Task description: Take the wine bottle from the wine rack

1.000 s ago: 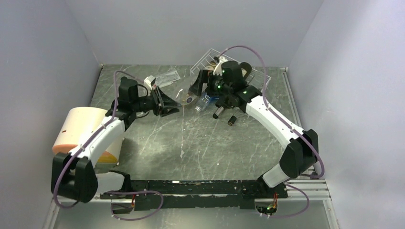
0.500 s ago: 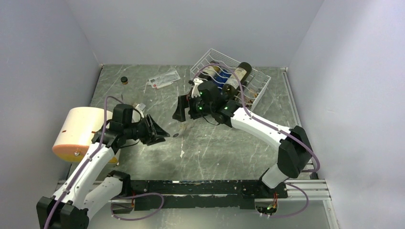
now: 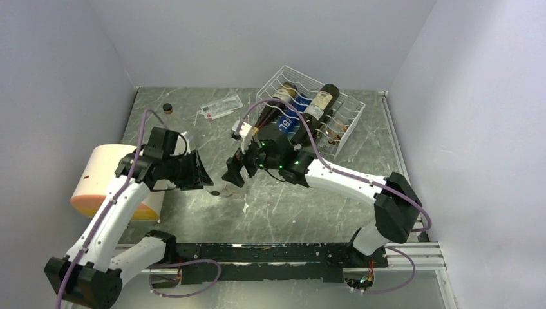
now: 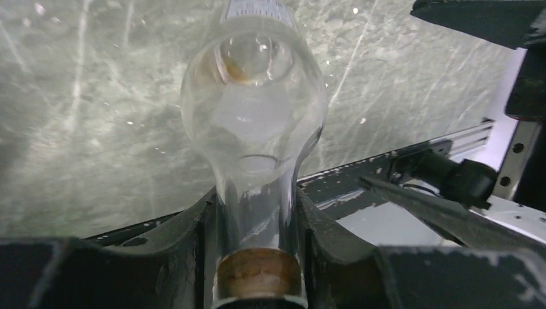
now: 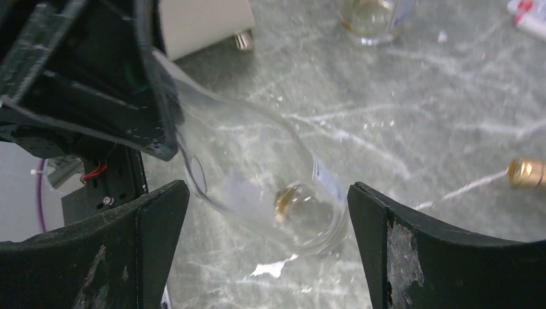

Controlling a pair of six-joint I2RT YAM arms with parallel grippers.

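Observation:
A clear glass wine bottle (image 4: pixel 254 103) with a cork in its neck is off the white wire wine rack (image 3: pixel 342 123). My left gripper (image 4: pixel 257 238) is shut on its neck, just ahead of the cork. The bottle (image 5: pixel 257 174) slants down toward the table, base first, and I cannot tell whether it touches. My right gripper (image 5: pixel 267 232) is open, with its fingers wide on either side of the bottle's base and not touching it. In the top view the two grippers, left (image 3: pixel 205 177) and right (image 3: pixel 233 172), meet left of centre. The bottle is barely visible there.
Dark bottles (image 3: pixel 322 103) lie in the rack at the back right. A cream cylinder (image 3: pixel 106 177) lies by the left arm. A small dark cap (image 3: pixel 167 108) and a plastic packet (image 3: pixel 221 106) are at the back. Another clear glass vessel (image 5: pixel 373 19) is on the table.
Both arms have come away from the rack toward the near left. The left gripper carried the clear bottle along, the open right gripper followed, and the rack's dark bottles are now uncovered.

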